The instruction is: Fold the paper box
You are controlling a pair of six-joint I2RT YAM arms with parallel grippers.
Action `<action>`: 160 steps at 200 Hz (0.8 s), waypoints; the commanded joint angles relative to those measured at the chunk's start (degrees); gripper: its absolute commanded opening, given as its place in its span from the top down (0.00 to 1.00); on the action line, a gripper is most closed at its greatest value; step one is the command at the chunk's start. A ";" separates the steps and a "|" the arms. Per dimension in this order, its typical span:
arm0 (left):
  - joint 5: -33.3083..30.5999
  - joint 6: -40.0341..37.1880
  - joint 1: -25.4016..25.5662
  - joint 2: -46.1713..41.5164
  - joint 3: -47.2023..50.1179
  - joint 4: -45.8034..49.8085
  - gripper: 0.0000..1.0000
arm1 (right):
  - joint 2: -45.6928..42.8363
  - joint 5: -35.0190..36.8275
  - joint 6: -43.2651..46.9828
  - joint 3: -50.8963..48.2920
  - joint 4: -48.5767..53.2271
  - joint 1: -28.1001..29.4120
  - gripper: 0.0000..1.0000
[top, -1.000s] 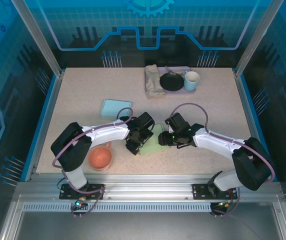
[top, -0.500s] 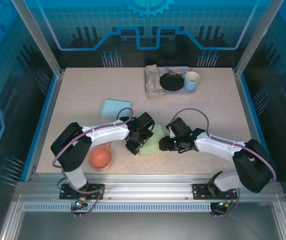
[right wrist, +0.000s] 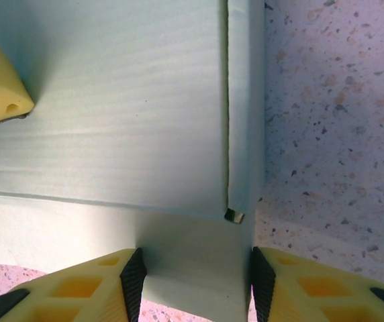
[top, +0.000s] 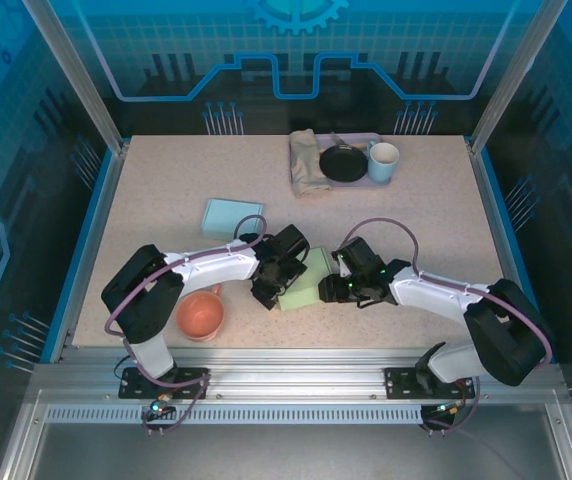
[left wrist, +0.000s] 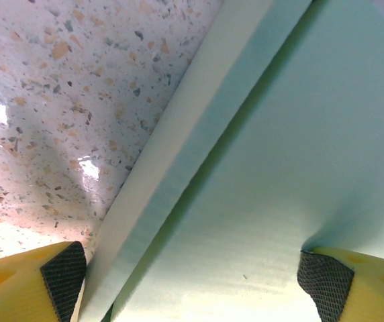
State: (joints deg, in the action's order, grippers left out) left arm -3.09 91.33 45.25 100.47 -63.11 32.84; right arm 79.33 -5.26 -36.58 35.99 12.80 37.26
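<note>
Now the box (top: 304, 283) looks much the same as a second ago. The right gripper (top: 330, 290) has moved down and toward the near side of it. It sits at the near middle of the table (top: 166, 200), between both grippers. The card is pale green, matte and faintly ribbed, with straight creases; the tabletop is speckled. The right wrist view shows black meshed pads (right wrist: 133, 278) part open at a flap (right wrist: 195, 268). The left wrist view shows the left gripper (left wrist: 192, 285) spread wide, with one pad on the box and the other beside its edge.
</note>
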 commanded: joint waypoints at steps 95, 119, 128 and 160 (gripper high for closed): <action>-2.16 -2.15 -0.58 5.27 4.14 5.81 0.11 | 2.14 4.08 7.58 -11.50 -22.33 0.67 0.53; -2.54 -3.85 -0.58 4.97 3.74 7.00 0.11 | 3.70 4.91 9.38 -12.40 -26.84 0.54 0.52; -2.64 -4.95 -0.60 4.63 3.41 7.56 0.11 | 4.21 5.42 9.93 -12.28 -27.66 0.46 0.52; -3.23 -11.61 -0.51 2.18 1.56 9.37 0.11 | 4.39 8.83 9.44 -11.31 -27.09 -0.35 0.51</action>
State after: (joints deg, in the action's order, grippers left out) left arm -5.21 86.32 44.73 100.66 -63.11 32.01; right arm 81.45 -2.59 -28.21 25.04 -12.14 37.23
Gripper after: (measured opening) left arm 0.886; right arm 0.484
